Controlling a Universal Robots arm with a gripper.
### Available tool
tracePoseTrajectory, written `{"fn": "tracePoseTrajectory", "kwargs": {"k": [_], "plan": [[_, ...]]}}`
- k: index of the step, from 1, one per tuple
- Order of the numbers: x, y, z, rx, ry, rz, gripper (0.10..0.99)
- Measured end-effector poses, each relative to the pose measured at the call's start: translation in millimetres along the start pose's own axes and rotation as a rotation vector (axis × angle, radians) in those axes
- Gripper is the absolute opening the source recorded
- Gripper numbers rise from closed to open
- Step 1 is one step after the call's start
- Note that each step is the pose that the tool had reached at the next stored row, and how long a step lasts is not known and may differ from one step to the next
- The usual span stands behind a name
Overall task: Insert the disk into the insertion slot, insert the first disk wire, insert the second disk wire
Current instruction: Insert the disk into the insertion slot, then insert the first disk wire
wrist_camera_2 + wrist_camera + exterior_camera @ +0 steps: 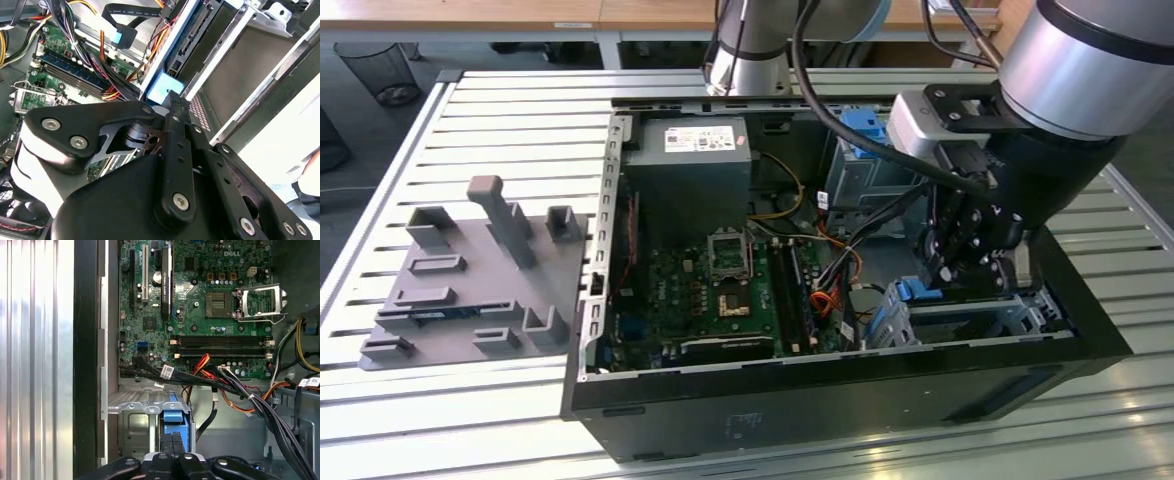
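In the exterior view, you are looking at an open computer case (854,405) lying on the slatted tabletop (520,110). The arm is reaching down into the case, and the fingers (970,283) are pointing into the corner where the slot (981,322) is sitting. The blue edge of the disk (914,297) is showing just beside the fingers, inside that grey cage. The green motherboard (720,290) is lying near the fingers, on the side toward the exterior view's left. A grey fixture plate (467,290) is resting on the tabletop, well apart from them.

In the second wrist view, the fingers (171,107) are pressing together with no gap showing between them. Their tips are touching the light-blue tab of the disk (161,89). A flat black cable with a pale blue plug (122,35) is hanging loose beyond the tips, apart from the disk.

In the first wrist view, the fingers (169,445) are again lying clenched side by side, with their tips resting against the blue frame of the disk (176,416). The disk is sitting inside the slot (132,427), whose perforated metal is flanking the fingers. A bundle of black, red and orange wires (240,390) is crossing just beyond the disk. The motherboard (200,300) is lying farther out.
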State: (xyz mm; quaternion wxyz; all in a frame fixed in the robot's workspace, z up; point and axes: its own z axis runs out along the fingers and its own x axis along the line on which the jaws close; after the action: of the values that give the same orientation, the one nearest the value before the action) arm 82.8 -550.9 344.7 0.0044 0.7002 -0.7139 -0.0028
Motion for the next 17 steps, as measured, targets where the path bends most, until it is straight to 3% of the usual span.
{"fn": "tracePoseTrajectory", "kwargs": {"k": [17], "plan": [[-0.2,-14.3,1.4,0.000,-0.0001,0.000,0.125]]}}
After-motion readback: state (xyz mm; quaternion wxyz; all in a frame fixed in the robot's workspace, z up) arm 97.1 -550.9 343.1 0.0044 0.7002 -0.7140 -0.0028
